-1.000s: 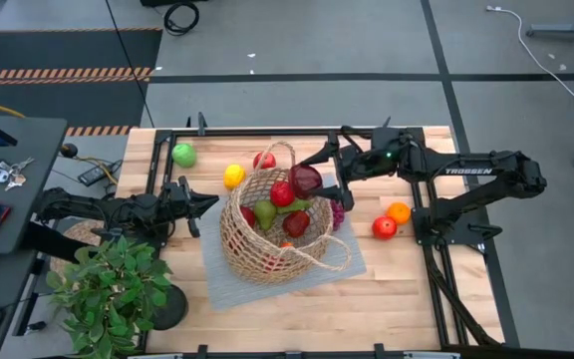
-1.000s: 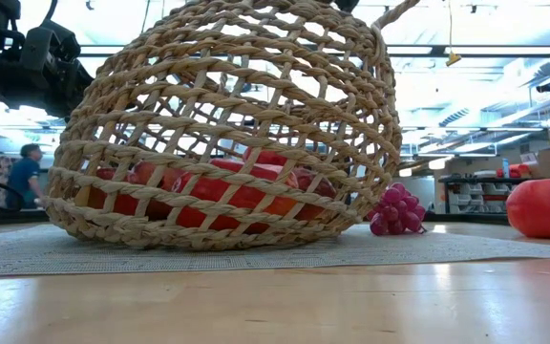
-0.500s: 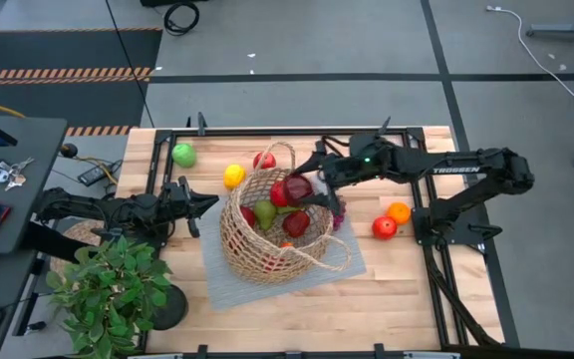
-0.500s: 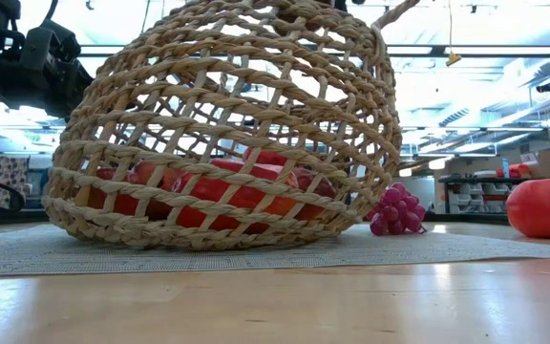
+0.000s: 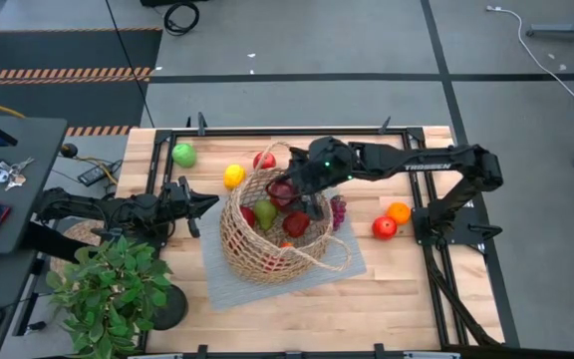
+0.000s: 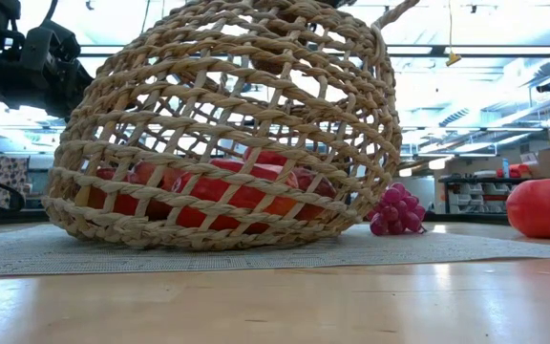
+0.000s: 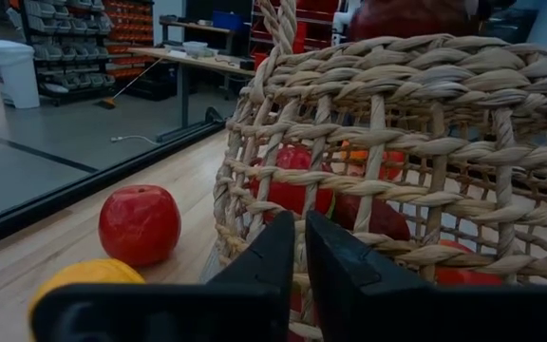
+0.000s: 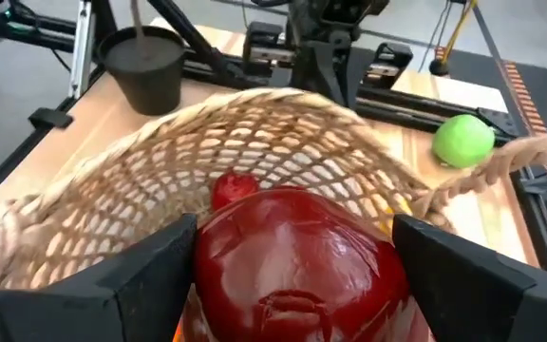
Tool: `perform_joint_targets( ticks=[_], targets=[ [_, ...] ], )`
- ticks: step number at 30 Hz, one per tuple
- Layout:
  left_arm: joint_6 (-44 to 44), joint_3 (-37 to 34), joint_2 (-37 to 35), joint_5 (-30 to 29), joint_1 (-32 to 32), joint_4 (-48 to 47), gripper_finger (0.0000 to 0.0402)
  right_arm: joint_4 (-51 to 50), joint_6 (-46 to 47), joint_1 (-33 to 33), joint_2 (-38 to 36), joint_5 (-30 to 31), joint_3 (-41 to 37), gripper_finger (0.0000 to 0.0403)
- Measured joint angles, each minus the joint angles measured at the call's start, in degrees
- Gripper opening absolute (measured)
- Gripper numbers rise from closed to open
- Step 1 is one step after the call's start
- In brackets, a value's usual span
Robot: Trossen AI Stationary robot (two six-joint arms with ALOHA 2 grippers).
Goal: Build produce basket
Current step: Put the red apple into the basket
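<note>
over the round woven tan wicker basket (image 5: 273, 229) i have the right gripper (image 5: 289, 191) grasping a dark red glossy toy pepper (image 8: 297, 256), one finger on each side of it. in the high view the pepper (image 5: 283, 190) sits just above the basket's far rim, beside one looped handle (image 5: 278, 155).

the basket stands on a grey mat (image 5: 342, 257) in the middle of the light wooden table (image 5: 387, 299). inside it i see a green pear (image 5: 264, 213), a dark red piece (image 5: 296, 223) and more red and orange pieces lower down; through the weave in the low view, red pieces (image 6: 227, 191) lie along the bottom.

outside the basket: a green apple (image 5: 183, 155) near the far left corner, a yellow lemon (image 5: 233, 177) and a red apple (image 5: 264, 160) just beside the basket's far-left side, a purple grape bunch (image 5: 338, 211) at its right side on the mat, a red piece (image 5: 384, 227) touching an orange (image 5: 398, 211) further right.

left gripper (image 5: 207, 203) is held above the table left of the basket, fingers (image 7: 340, 271) clenched with nothing between them, tips just beside the basket wall (image 7: 416, 161). a leafy green potted plant (image 5: 108, 289) stands at the near left corner.
</note>
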Motion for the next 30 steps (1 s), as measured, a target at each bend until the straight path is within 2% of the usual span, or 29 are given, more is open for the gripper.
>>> perform_joint_targets(
  ticks=[16, 30],
  targets=[
    [0.0, 0.0, 0.0, 0.0, 0.0, 0.0, 0.0039, -1.4, -0.9, -0.9, 3.3, -8.2, -1.4, 0.0348],
    [0.0, 0.0, 0.0, 0.0, 0.0, 0.0, 0.0039, 2.4, -1.9, -0.8, 5.2, -8.1, -5.3, 0.0348]
  ],
)
